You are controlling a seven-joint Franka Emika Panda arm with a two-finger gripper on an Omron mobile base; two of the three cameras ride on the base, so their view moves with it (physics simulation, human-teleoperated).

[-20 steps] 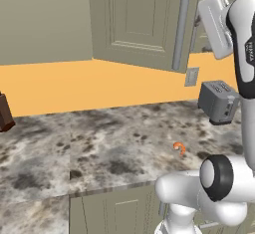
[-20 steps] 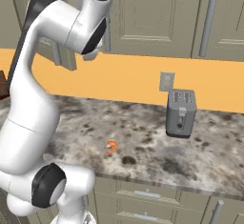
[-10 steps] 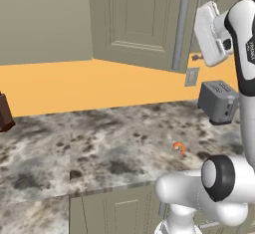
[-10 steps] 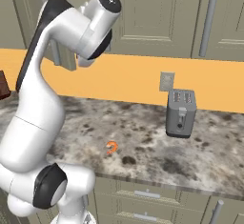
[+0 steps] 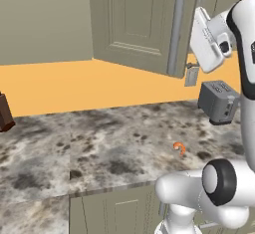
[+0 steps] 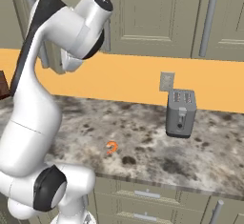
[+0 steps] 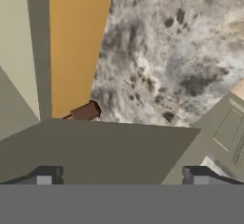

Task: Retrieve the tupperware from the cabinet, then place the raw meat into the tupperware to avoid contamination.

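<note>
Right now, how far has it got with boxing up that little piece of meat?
Done: one cabinet door stands swung open. In hand: nothing; the tool is open, up by that door. Left: fetching the tupperware and putting in the raw meat, which lies bare on the counter.

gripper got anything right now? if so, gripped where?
Nothing is held. In the hand view the gripper stands open, fingertips wide apart with nothing between them, up by the swung-open cabinet door. The raw meat lies on the counter.

Even, flat rendered light — soft shadows, no glare — slightly coarse.
</note>
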